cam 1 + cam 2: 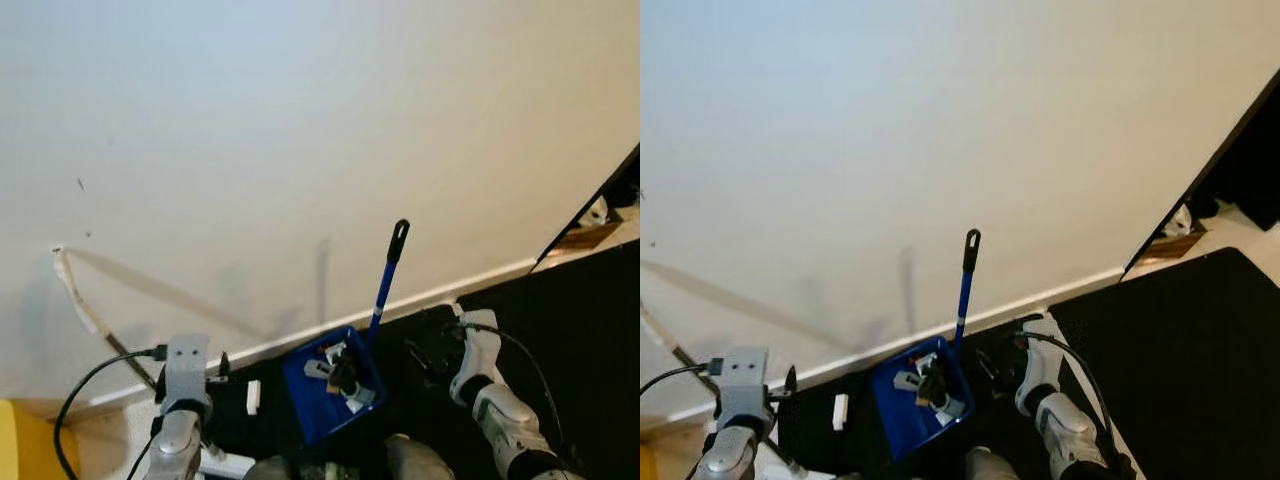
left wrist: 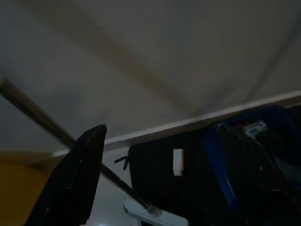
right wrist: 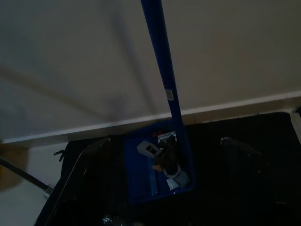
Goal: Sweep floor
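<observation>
From where I stand, the blue dustpan (image 1: 330,392) sits on the black mat (image 1: 1200,360) at about six o'clock in the head view, close against the white skirting board (image 1: 470,283) at the foot of the pale wall (image 1: 300,130). Its long blue handle (image 1: 384,285) rises toward twelve o'clock, leaning slightly to one o'clock, and ends in a black tip with a hanging loop. Inside the pan lie a few bits of rubbish (image 1: 340,375), white, grey and dark pieces heaped near the handle's base.

The right gripper (image 3: 160,188) is held low at about two o'clock of the dustpan, near it but not touching, with its fingers (image 3: 244,165) spread wide; its wrist camera looks between them straight at the pan and handle. A black cable runs along that silver forearm.

The left gripper (image 2: 160,183) is at about nine o'clock of the dustpan, also clear of it, its fingers (image 2: 80,169) spread apart with nothing between them. Just beyond them, on the mat, lies a small white rectangular piece (image 1: 253,396), between the left arm and the pan. A long-handled broom or mop leans against the wall at eight o'clock, and the upper part of its pole is pale. A yellow object (image 1: 25,440) shows in the seven o'clock corner.
</observation>
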`<state>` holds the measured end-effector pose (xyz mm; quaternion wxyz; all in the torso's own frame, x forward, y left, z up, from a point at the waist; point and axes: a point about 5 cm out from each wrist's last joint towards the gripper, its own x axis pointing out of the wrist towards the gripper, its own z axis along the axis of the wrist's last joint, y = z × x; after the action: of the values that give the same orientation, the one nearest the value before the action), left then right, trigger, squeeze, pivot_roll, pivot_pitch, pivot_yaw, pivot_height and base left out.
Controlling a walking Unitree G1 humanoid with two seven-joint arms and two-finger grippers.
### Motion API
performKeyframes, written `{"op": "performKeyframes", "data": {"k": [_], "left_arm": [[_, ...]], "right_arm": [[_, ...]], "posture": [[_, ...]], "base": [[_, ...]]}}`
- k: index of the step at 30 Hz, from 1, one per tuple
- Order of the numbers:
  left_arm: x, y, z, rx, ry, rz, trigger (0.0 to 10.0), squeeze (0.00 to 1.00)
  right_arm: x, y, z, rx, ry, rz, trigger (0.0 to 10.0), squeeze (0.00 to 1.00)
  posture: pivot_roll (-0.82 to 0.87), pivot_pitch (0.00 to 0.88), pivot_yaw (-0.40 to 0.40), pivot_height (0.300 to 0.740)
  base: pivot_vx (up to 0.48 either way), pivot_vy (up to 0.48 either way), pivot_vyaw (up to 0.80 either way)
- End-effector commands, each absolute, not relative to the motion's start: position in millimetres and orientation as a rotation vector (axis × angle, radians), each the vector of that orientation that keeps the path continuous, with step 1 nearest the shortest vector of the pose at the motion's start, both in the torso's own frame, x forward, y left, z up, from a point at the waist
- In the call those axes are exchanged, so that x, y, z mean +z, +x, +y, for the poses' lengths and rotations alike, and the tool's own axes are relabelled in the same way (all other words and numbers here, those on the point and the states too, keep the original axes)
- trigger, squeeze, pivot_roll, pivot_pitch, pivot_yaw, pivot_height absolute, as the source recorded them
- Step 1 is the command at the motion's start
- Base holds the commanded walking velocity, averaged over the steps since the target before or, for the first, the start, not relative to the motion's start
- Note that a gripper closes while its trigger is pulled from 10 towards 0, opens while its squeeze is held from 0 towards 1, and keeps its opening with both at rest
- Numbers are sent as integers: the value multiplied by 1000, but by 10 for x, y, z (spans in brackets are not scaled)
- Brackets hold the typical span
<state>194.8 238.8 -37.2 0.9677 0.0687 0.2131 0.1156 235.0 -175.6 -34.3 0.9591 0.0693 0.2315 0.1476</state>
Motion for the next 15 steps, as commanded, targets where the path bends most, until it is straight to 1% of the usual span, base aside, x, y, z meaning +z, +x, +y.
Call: {"op": "performKeyframes", "data": {"k": [1,7,12,15], "left_arm": [[-417,1896,2345,226,152,445,10000,0],[-437,1880,2294,187,194,452,10000,0],[-497,1805,2208,109,218,474,10000,0],[-506,1785,2208,121,204,471,10000,0]], "right_arm": [[-396,2291,-1735,298,146,498,10000,0],[-422,2255,-1714,300,145,506,10000,0],[-439,2220,-1605,340,147,501,10000,0],[-436,2216,-1631,315,166,489,10000,0]], "posture": [[0,0,0,740],[1,0,-6,740],[12,0,-7,740],[14,0,-11,740]], "base": [[0,0,0],[0,0,0],[0,0,0],[0,0,0]]}}
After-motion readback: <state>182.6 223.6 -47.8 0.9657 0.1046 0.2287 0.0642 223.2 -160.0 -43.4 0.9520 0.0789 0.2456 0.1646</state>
